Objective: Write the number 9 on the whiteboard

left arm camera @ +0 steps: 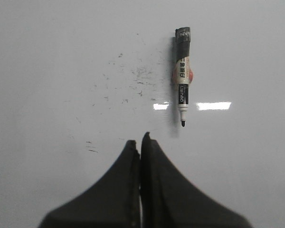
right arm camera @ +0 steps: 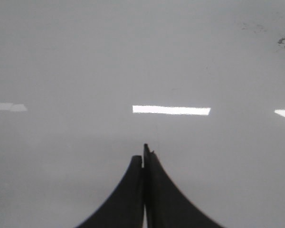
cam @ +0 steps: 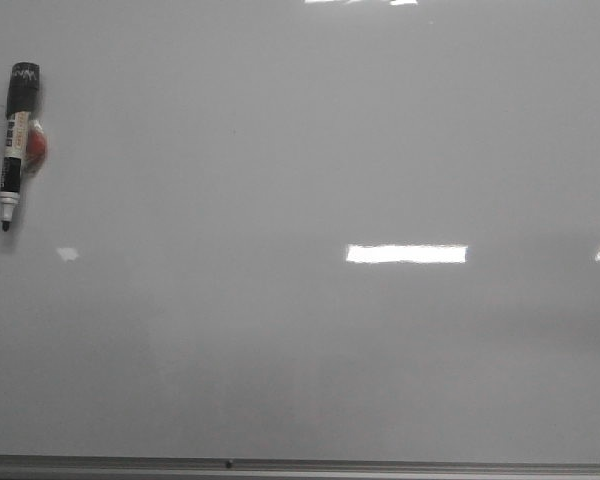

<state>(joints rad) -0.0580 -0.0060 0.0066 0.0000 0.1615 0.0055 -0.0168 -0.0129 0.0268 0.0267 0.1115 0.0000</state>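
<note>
No 9 was on the whiteboard [cam: 310,150]; the marker [cam: 16,140] lay untouched, both my end effectors [left arm camera: 140,142] [right arm camera: 145,154] clenched empty

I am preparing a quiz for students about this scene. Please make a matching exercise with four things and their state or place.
Things:
1. black-capped marker pen
2. glossy pale grey whiteboard
3. left tool
4. grey metal edge strip

States or places:
A. shut, holding nothing
B. no number written on it
C. along the near border in the front view
D. lying at the far left, tip uncovered

Pairs: 1-D, 2-B, 3-A, 4-C
</note>
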